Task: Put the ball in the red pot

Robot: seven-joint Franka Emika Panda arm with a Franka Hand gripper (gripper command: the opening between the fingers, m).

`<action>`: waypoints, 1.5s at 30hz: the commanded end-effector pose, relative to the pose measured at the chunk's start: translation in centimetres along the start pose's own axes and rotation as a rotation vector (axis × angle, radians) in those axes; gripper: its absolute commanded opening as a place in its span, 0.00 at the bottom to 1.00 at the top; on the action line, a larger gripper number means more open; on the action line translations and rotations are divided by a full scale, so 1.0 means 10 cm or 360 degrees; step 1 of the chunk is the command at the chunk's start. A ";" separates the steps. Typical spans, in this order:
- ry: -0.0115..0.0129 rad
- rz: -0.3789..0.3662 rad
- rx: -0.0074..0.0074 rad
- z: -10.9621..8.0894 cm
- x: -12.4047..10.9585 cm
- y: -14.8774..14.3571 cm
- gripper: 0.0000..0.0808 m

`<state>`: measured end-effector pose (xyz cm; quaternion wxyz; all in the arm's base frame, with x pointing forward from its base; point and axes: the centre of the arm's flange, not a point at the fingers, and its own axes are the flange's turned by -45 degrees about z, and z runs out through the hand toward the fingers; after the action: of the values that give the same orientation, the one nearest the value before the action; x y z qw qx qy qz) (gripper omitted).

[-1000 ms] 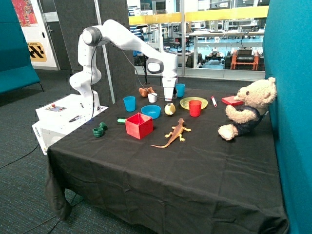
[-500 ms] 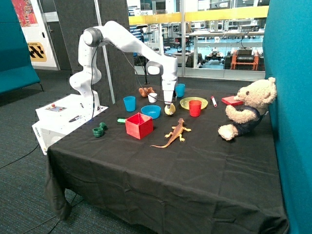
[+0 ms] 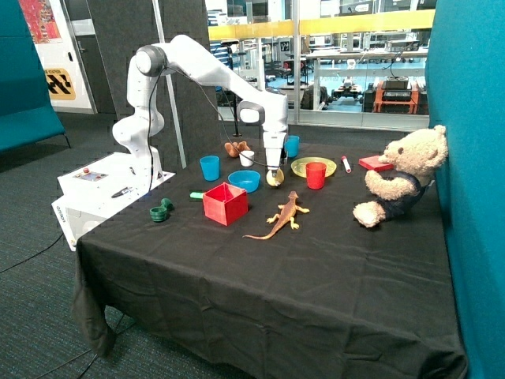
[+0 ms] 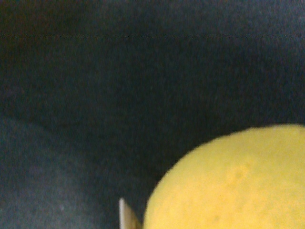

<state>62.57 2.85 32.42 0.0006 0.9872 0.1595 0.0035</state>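
Item: the ball [image 3: 274, 178], pale yellow, resting on the black tablecloth [image 3: 300, 276] near the centre of the frame, between the blue bowl [image 3: 244, 181] and the yellow plate [image 3: 313, 166]. In the wrist view it fills the lower right corner [image 4: 228, 181], very close to the camera, dark cloth behind it.

Item: the gripper [image 3: 274, 168], pointing straight down, set directly on top of the ball. Whether it is spread or clamped on the ball cannot be told; the ball does not look lifted.

Item: the red pot [image 3: 225, 203], square, open side up, standing lower left of the ball, nearer the front edge of the table, with nothing visible inside.

Governing relation: the ball lies straight below the hand; the pot lies down and to the left, just past the blue bowl. Judgement: the grasp comes first, then a lift and carry that way. The ball is round, so no long axis matters.

Also present: a toy lizard [image 3: 282, 214] lower right of the ball.
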 end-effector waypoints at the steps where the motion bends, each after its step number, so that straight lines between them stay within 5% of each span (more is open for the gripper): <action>1: -0.00108 0.0022 0.00035 0.03 0.11 0.04 0.94; 19: -0.00108 0.0006 0.00036 0.15 0.01 -0.09 0.88; 22: -0.00108 0.0018 0.00035 0.15 0.00 -0.10 0.71; 24: -0.00108 0.0038 0.00035 0.15 0.00 -0.09 0.48; 26: -0.00109 0.0051 0.00034 0.14 0.00 -0.08 0.15; 28: -0.00109 0.0058 0.00034 0.14 0.00 -0.06 0.04; 45: -0.00109 0.0093 0.00033 0.15 -0.06 0.07 0.00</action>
<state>62.43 2.75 31.04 0.0002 0.9905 0.1375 -0.0017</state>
